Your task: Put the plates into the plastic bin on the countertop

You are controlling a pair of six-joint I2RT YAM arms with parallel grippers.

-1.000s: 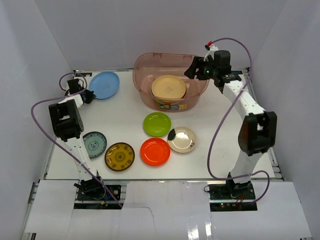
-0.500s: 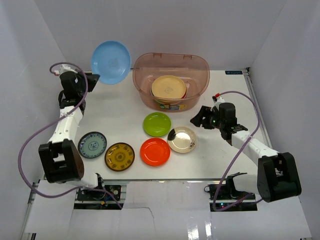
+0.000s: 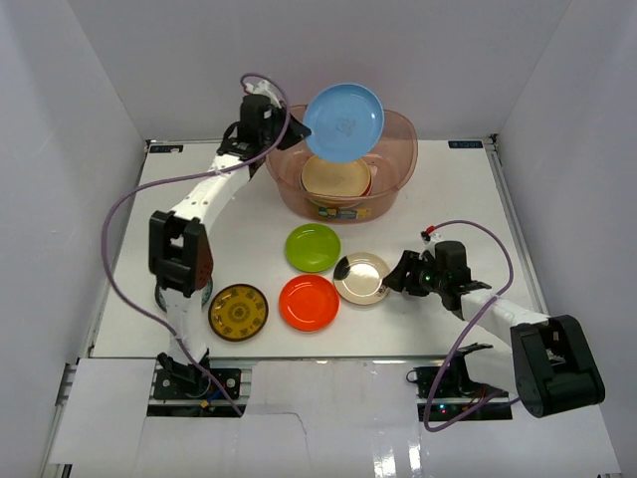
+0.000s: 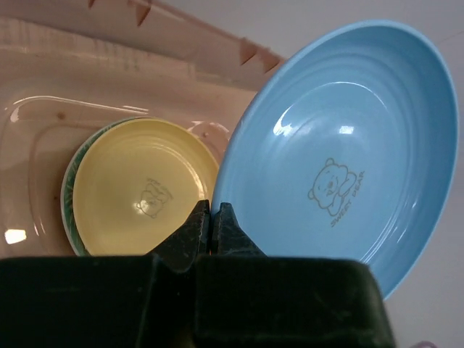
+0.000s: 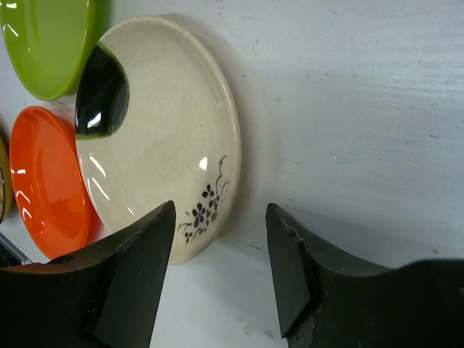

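My left gripper (image 3: 305,129) is shut on the rim of a light blue plate (image 3: 343,121) and holds it tilted above the pinkish plastic bin (image 3: 400,167). The left wrist view shows the shut fingers (image 4: 210,214) on the blue plate (image 4: 341,152), with a cream plate (image 4: 141,190) stacked in the bin (image 4: 109,69) below. My right gripper (image 3: 397,278) is open and low on the countertop, at the right edge of a tan plate with a dark patch (image 3: 362,278). In the right wrist view the open gripper (image 5: 217,243) straddles that plate's (image 5: 159,130) rim.
A green plate (image 3: 313,246), an orange plate (image 3: 309,302) and a brown-gold patterned plate (image 3: 238,311) lie on the white countertop (image 3: 458,199). The left arm's link hides the teal patterned plate. White walls enclose the table.
My left arm swung the blue plate from the far left to above the bin. My right gripper dropped and moved in to the tan plate's right edge.
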